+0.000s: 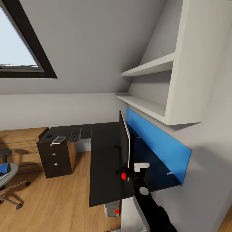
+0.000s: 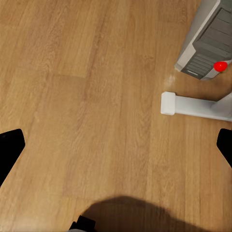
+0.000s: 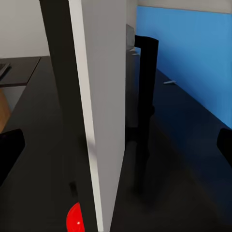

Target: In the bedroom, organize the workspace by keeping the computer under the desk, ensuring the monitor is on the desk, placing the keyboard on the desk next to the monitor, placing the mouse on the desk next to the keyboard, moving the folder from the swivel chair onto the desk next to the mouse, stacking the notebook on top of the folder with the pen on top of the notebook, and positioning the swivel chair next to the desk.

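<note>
I had my right gripper (image 1: 138,171) at the thin black silver-edged monitor (image 1: 124,145), edge-on upright on the glossy black table (image 1: 103,161), jaws spread wide straddling its near edge, gripping nothing.

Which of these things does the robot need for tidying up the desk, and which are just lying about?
For the job: the desk, monitor, keyboard, mouse, swivel chair, blue folder on its seat, computer under the desk.

Just there: blue wall panel, white shelves, window, wooden dresser.
</note>
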Motion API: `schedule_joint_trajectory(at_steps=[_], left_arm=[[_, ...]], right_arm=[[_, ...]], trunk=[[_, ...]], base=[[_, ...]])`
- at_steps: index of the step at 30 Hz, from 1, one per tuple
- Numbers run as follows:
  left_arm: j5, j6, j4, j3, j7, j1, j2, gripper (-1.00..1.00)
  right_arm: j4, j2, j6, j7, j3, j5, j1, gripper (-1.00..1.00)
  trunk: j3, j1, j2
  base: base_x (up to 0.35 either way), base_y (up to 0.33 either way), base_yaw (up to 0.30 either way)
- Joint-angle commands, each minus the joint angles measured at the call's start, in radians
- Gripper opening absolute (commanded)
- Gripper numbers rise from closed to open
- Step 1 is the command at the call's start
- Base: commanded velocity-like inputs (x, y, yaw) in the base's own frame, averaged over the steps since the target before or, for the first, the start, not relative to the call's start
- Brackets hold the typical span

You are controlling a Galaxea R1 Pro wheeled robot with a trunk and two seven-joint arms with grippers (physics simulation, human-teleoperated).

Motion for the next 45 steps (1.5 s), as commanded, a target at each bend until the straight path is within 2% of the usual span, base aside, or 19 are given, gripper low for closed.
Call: schedule_joint_trajectory(at_steps=[1,18,45], left_arm=[[0.003,-0.004,0.000,-0.008,0.008,0.000,0.001,1.00],[0.003,-0.005,0.000,-0.007,0.008,0.000,0.001,1.00],[0.003,-0.004,0.000,-0.007,0.008,0.000,0.001,1.00]], right_arm=[[-0.001,-0.001,0.000,-0.005,0.002,0.000,-0.001,1.00],[-0.001,-0.006,-0.027,-0.002,0.000,0.000,0.000,1.00],[0.003,-0.009,-0.029,-0.002,0.000,0.001,0.001,1.00]], trunk=[[-0.001,0.000,-0.001],[-0.001,0.000,-0.001],[-0.001,0.000,-0.001]], base=[[0.000,0.000,0.000],[0.041,0.066,0.000],[0.067,0.004,-0.002]])
